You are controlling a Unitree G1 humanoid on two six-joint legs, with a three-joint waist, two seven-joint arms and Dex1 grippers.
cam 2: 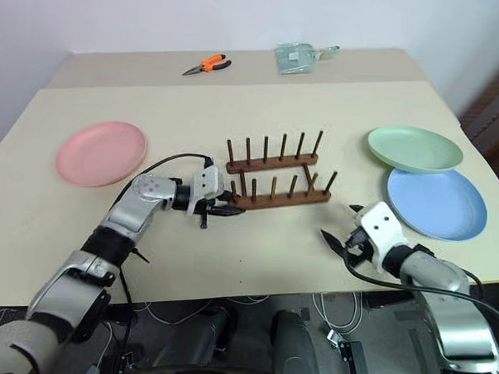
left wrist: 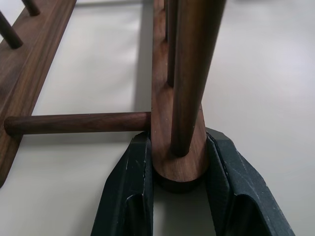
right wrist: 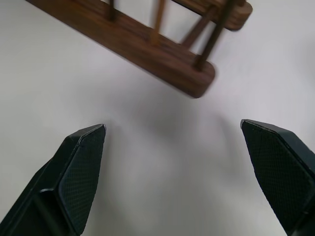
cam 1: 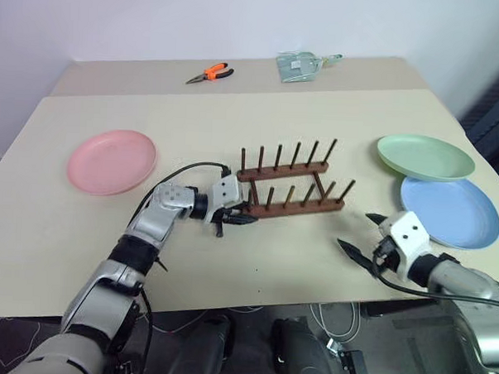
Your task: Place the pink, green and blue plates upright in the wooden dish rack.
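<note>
The wooden dish rack (cam 1: 302,207) stands mid-table, no plates in it. My left gripper (cam 1: 234,218) is shut on the left end of its near rail; in the left wrist view the two black fingers (left wrist: 125,191) clamp the rail end (left wrist: 178,164) from both sides. The pink plate (cam 1: 111,161) lies flat at the left. At the right the green plate (cam 1: 425,156) lies with its near rim overlapping the blue plate (cam 1: 450,211). My right gripper (cam 1: 359,235) hovers open near the front edge, between rack and blue plate; in its own view the rack's right end (right wrist: 147,54) lies beyond its spread fingertips (right wrist: 81,162).
Orange-handled pliers (cam 1: 210,72) and a clear plastic packet (cam 1: 300,66) lie at the back of the table. The table's front edge (cam 1: 253,303) runs just below both arms, with cables hanging under it.
</note>
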